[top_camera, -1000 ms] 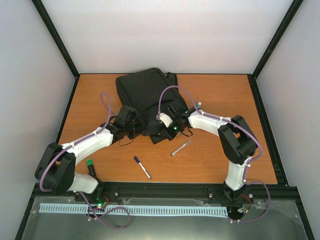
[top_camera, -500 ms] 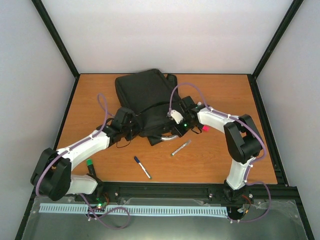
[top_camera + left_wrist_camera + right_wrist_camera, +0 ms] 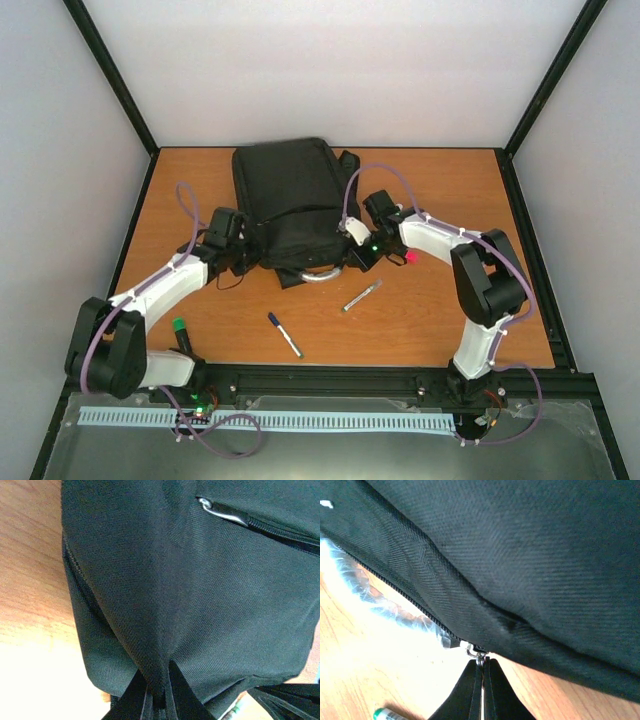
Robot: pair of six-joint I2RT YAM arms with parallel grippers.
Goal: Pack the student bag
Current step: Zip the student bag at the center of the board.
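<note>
The student bag (image 3: 288, 195), a large black fabric backpack, lies flat at the back middle of the table. Its grey curved handle (image 3: 318, 276) pokes out at the near edge. My left gripper (image 3: 250, 253) is at the bag's near left corner, shut on a pinched fold of the black fabric (image 3: 159, 692). My right gripper (image 3: 348, 262) is at the bag's near right edge, shut on the small metal zipper pull (image 3: 479, 657) at the end of the zipper track (image 3: 395, 587). A second zipper pull (image 3: 220, 511) lies on the bag's front panel.
Two pens lie on the wooden table in front of the bag: a blue-capped one (image 3: 285, 335) and a clear one (image 3: 361, 295), whose green tip (image 3: 385, 714) shows in the right wrist view. Crinkled clear plastic (image 3: 355, 587) shows beside the zipper. Black frame posts border the table.
Both grippers have moved apart along the bag's near edge, the left one to the left and the right one to the right and farther back. The grey handle now shows.
</note>
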